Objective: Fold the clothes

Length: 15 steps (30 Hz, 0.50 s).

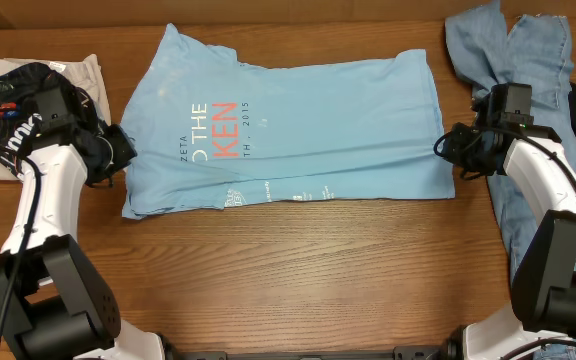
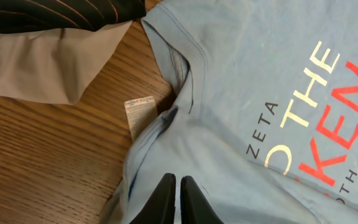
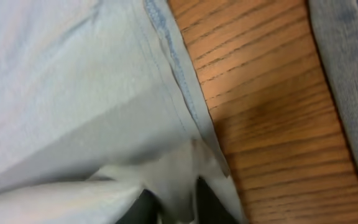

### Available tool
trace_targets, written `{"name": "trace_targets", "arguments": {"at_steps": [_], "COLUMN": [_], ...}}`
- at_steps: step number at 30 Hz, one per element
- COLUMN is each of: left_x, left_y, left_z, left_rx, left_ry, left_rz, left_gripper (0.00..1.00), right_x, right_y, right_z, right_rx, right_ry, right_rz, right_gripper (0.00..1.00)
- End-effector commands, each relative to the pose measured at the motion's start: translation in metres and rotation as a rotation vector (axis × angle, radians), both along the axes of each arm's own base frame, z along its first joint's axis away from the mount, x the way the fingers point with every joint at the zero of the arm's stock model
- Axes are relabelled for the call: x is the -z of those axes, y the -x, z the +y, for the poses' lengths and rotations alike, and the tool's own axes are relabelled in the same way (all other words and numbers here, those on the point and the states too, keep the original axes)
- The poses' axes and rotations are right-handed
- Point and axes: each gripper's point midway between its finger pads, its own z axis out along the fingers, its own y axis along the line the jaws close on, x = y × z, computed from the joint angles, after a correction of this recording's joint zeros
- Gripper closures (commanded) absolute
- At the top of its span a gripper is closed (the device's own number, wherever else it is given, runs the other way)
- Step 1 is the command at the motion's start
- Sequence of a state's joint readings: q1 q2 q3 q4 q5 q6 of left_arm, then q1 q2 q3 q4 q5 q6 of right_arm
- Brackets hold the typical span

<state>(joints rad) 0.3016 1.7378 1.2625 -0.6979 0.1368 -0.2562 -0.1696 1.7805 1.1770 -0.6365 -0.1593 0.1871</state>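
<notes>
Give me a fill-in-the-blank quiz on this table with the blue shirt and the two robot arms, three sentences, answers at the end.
1. The light blue T-shirt lies spread on a ___ table.
2. The right gripper is partly open at an edge of the ___.
3. The denim garment at the table's right side is a pair of ___.
Missing words: wooden; T-shirt; jeans.
</notes>
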Motion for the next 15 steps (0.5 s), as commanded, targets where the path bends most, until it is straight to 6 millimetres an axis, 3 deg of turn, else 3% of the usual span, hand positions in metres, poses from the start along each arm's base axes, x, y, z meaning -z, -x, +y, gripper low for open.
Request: {"name": "trace_targets", "arguments": {"at_steps": [1,4,10,15], "left_x": [0.003,0.004,0.010,0.018], "left_y": [-0.001,0.001,0.017,0.047], "left_z": [-0.001,-0.001,-0.006,-0.017], "left_rx": [-0.006,-0.006,-0.005,-0.003], "left_ry": [-0.006,-0.004,0.018,0.063], "left_rz": [0.008,0.016,0.086,0.215], "left_gripper": [0.79,0.66,0.63,0.59], "right_x": [-0.001,-0.001,0.000,0.005], "right_y": [-0.003,-0.004,0.000,0.013], "right_z": [0.001,0.001,0.004,0.008], "right_rx": [-0.003,-0.004,-0.009,-0.013], "right_ry": [-0.002,-0.001,-0.018,-0.038], "right_rz": [-0.012,-0.015,0.001,0.058], "right_gripper": [0.49,0.41,0.41,0.41]}}
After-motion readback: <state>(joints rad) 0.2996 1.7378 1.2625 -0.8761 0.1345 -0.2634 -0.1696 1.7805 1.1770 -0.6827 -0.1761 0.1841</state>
